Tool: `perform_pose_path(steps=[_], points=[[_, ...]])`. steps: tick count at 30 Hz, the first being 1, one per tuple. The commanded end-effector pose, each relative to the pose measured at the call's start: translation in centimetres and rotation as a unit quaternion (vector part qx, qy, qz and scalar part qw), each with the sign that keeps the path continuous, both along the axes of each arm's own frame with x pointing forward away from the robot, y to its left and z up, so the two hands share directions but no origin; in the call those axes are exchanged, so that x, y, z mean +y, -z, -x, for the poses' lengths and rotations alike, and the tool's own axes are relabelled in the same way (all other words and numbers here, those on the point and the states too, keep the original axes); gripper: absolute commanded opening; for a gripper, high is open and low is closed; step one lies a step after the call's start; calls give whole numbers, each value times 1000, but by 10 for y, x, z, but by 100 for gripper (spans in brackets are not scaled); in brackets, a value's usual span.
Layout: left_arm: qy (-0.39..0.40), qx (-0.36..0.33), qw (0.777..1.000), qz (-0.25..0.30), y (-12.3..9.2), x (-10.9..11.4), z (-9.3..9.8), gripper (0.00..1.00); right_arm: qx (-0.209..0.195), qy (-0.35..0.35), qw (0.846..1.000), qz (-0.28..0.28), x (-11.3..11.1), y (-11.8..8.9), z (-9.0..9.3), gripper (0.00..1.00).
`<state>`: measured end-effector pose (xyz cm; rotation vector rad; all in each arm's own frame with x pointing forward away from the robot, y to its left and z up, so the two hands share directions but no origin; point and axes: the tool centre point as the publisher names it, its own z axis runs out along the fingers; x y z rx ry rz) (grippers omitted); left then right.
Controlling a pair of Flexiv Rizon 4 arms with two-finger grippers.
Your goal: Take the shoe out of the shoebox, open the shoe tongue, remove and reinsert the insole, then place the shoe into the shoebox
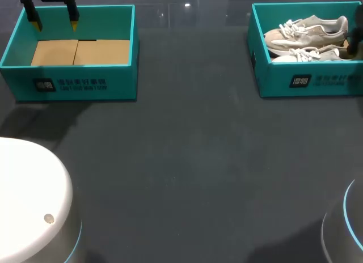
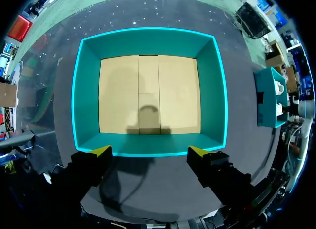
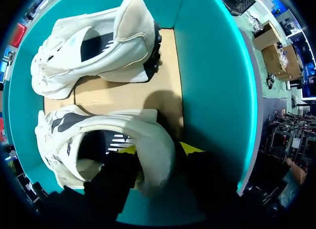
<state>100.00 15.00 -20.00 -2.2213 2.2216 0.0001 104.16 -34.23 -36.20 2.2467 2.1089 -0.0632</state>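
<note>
Left gripper spread wide, hovering over the ten o'clock shoebox. Right gripper straddles the heel of the nearer sneaker inside the two o'clock shoebox; grip cannot be determined. The second sneaker lies alongside.

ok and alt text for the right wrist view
The right claw straddles the heel of a white sneaker inside a teal shoebox with a cardboard floor. A second white sneaker lies ahead of it in the same box, its heel toward the same wall.
</note>
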Motion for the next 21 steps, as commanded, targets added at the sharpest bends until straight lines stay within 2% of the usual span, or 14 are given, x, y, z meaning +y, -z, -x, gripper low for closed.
perform_pose_path(steps=[1,2,7,21], points=[[0,0,1000,0,0,0,0,100,3,2,1000,-2,3,8,0,15],[0,0,1000,0,0,0,0,100,3,3,1000,-1,4,7,1,0],[0,0,1000,0,0,0,0,100,-6,4,1000,6,5,-2,3,0],[0,0,1000,0,0,0,0,100,-43,10,999,31,4,-43,-1,0]])
